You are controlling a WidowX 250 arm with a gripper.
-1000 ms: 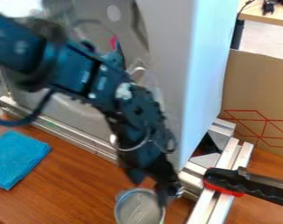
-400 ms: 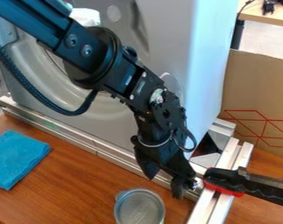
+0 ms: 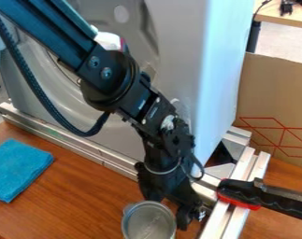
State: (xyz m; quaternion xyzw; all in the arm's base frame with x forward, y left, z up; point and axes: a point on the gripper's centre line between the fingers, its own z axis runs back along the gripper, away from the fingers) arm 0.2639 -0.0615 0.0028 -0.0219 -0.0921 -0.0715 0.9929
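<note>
On the brown wooden tabletop (image 3: 72, 200), a square blue cloth (image 3: 18, 170) lies left, a round grey lidded container (image 3: 150, 225) near the middle. Behind them runs a long silver metal rail (image 3: 84, 151), then a large grey boxy casing (image 3: 172, 42). Right, a black-and-red plastic handle (image 3: 240, 190) overlaps silver metal bars (image 3: 226, 217).

Cloth (image 3: 17, 170), eight o'clock: plain bright blue. Tabletop (image 3: 72, 200): orange-brown with darker wood grain. Round container (image 3: 148, 221), six o'clock: silvery grey. Hand (image 3: 170, 213): black. Rail (image 3: 219, 225), five o'clock: silver. Tool handle (image 3: 239, 190), between four and five: black, red-edged. Cardboard (image 3: 275, 93), three o'clock: tan with thin red geometric lines.
</note>
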